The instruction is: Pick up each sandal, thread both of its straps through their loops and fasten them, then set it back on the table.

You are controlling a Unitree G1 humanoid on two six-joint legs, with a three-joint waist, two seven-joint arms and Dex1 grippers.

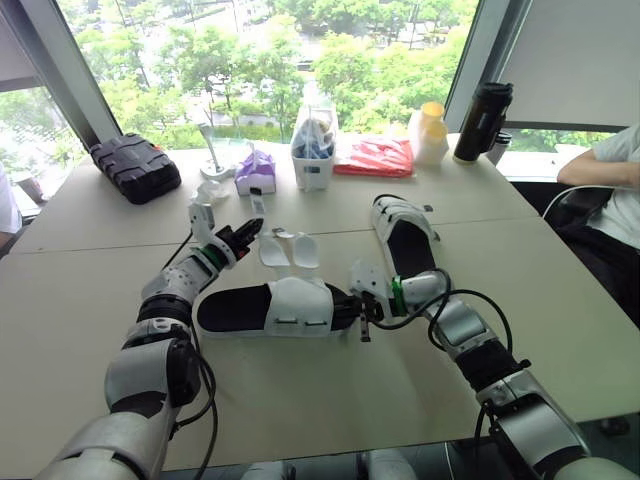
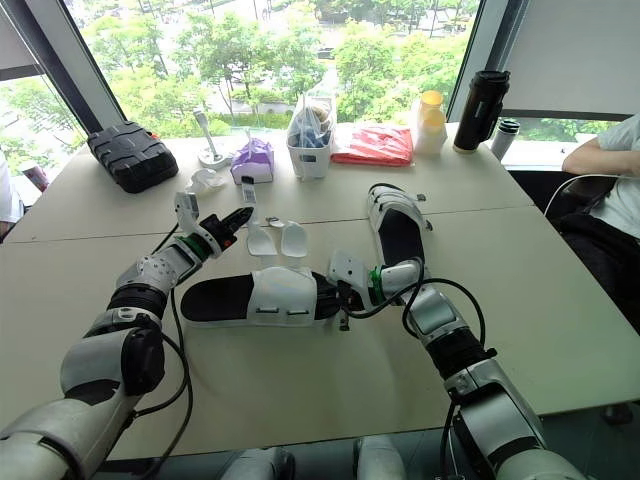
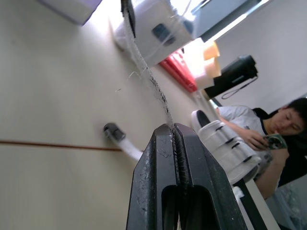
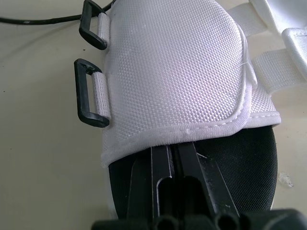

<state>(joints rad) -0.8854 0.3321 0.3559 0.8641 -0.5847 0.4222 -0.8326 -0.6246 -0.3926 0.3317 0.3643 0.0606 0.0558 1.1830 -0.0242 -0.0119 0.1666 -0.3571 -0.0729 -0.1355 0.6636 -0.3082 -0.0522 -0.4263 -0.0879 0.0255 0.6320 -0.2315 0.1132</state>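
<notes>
Sandal one (image 1: 270, 308), black-soled with a white upper, lies flat at the centre of the counter (image 1: 300, 400). At its right-hand end the right gripper (image 1: 362, 318) has its fingers (image 4: 189, 163) pressed together, tips tucked under the upper's edge; whether they pinch it I cannot tell. Two black loops (image 4: 88, 93) stand off the upper's side, and both white straps (image 1: 290, 250) are unfastened, one lying just above it, the other held up in the left gripper's fingers. The left gripper (image 1: 250, 232), left of the lying strap's end, has its fingers (image 3: 160, 158) closed tight. The second sandal (image 1: 405, 235) lies right of centre. A black case (image 1: 135, 167), purple pack (image 1: 256, 170), red bag (image 1: 375, 157) and black bottle (image 1: 482, 120) line the top.
</notes>
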